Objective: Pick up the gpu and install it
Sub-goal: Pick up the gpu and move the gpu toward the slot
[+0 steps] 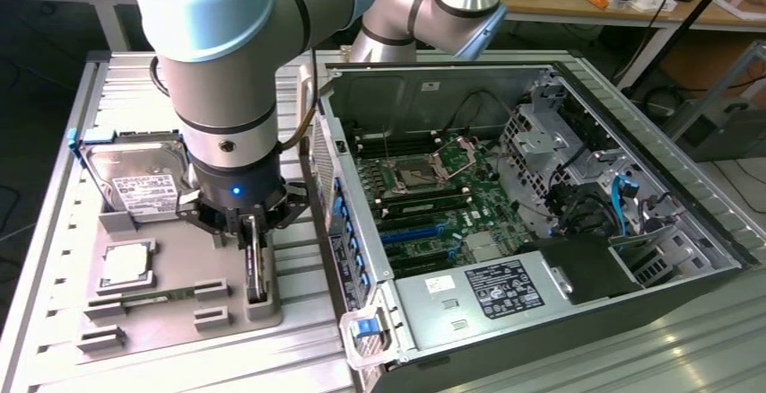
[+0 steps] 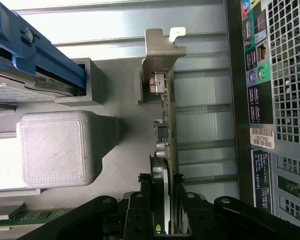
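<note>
Gripping thin dark-grey rectangular gpu card with silver bracket (image 1: 255,272) (image 2: 166,115), clamping black pincer (image 1: 253,236) (image 2: 164,186) narrowly on its two faces, standing upright on edge in grey plastic tray (image 1: 168,321), sitting at nine o'clock from open computer case (image 1: 407,79).

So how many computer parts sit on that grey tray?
4: a hard drive at the tray's far end, a square processor chip nearer the camera, a memory stick nearer still, and the gpu on edge in the claw. The arm may hide more.
</note>
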### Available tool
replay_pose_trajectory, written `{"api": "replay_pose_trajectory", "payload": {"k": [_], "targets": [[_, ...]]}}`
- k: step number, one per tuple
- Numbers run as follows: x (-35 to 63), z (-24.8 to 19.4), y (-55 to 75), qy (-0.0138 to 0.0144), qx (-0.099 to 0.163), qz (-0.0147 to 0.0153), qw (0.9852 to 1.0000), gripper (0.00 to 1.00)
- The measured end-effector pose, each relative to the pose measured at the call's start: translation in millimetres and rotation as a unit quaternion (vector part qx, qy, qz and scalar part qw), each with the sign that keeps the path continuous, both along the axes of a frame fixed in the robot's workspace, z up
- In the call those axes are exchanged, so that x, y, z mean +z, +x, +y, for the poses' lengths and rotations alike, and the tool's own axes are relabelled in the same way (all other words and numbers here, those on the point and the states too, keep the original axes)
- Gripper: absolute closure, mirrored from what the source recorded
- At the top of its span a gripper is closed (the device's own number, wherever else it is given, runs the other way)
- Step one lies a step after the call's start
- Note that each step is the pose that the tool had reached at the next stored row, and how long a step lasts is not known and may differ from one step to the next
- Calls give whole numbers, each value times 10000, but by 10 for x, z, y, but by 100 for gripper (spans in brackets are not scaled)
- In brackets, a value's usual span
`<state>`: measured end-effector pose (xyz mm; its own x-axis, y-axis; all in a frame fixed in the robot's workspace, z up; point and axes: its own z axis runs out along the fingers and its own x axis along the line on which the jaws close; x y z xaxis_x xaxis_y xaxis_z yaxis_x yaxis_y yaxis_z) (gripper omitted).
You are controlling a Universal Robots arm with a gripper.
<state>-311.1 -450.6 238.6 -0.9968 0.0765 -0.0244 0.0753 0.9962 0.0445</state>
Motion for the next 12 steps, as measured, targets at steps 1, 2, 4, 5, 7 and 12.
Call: {"api": "replay_pose_trajectory", "payload": {"k": [1, 2, 4, 5, 7, 12], "targets": [[0, 0, 0, 0, 0, 0, 10000, 73], [0, 0, 0, 0, 0, 0, 10000, 73], [0, 0, 0, 0, 0, 0, 10000, 73], [0, 0, 0, 0, 0, 0, 10000, 73], [0, 0, 0, 0, 0, 0, 10000, 73], [0, 0, 0, 0, 0, 0, 10000, 73]]}}
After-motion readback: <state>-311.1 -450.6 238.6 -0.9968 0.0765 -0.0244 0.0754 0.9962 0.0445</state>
